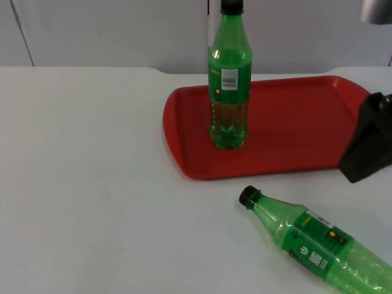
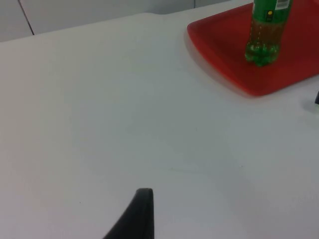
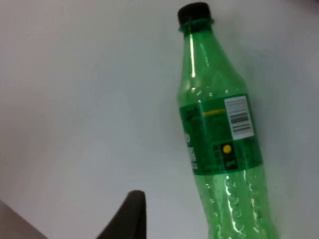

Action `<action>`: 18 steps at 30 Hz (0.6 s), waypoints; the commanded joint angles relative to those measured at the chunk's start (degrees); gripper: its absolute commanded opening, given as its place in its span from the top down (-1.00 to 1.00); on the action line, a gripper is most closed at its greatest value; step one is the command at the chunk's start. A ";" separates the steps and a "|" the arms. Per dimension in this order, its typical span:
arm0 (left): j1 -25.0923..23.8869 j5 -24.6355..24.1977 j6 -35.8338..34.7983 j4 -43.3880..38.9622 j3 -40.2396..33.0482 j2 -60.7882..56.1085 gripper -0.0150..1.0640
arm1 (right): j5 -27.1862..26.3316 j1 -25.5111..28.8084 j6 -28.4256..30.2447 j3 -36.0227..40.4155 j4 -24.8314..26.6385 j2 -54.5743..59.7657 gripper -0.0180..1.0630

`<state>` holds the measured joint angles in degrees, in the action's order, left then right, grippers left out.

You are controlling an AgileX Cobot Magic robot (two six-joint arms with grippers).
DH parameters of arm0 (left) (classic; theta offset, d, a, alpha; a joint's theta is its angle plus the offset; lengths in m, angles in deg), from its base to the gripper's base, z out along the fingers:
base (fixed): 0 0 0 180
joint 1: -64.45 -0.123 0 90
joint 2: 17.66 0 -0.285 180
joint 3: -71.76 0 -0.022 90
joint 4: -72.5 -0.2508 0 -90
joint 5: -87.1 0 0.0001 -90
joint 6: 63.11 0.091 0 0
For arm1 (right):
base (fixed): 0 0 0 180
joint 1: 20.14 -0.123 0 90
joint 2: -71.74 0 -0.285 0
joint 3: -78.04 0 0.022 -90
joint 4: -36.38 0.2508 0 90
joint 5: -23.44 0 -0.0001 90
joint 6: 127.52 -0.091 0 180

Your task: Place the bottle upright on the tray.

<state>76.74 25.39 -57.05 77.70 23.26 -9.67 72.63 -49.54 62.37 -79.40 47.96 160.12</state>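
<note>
A green plastic bottle with a black cap stands upright on the left part of the red tray; the left wrist view shows its lower half on the tray. A second green bottle lies on its side on the white table in front of the tray, with its black cap pointing toward the tray. My right gripper hangs over the table in front of the tray, above this lying bottle and not touching it. My left gripper waits over the table, well left of the tray.
The grey partition wall closes off the back of the table just behind the tray. White table top stretches to the left of the tray and in front of it.
</note>
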 commanded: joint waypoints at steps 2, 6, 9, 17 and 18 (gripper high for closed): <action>0.36 0.01 -0.53 0.32 -0.26 -0.21 -0.97 | -0.86 -2.04 -1.71 -0.30 -0.61 -0.18 -0.98; 0.36 0.01 -0.56 0.32 -0.26 -0.21 -0.97 | -1.15 -4.17 -4.07 -0.30 -4.31 -0.18 -0.98; 0.36 0.01 -0.56 0.32 -0.26 -0.21 -0.97 | -1.94 -5.17 -6.31 -0.30 -5.78 -0.18 -0.98; 0.36 0.01 -0.55 0.55 -0.26 -0.21 -0.97 | -3.60 -5.17 -7.79 -0.30 -5.91 -0.18 -0.98; 0.36 0.01 -0.55 0.55 -0.26 -0.21 -0.97 | -3.84 -5.17 -7.79 -0.30 -5.91 -0.18 -0.98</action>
<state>76.74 25.39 -57.15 77.70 23.26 -9.67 69.71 -54.26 54.81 -79.40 42.29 160.12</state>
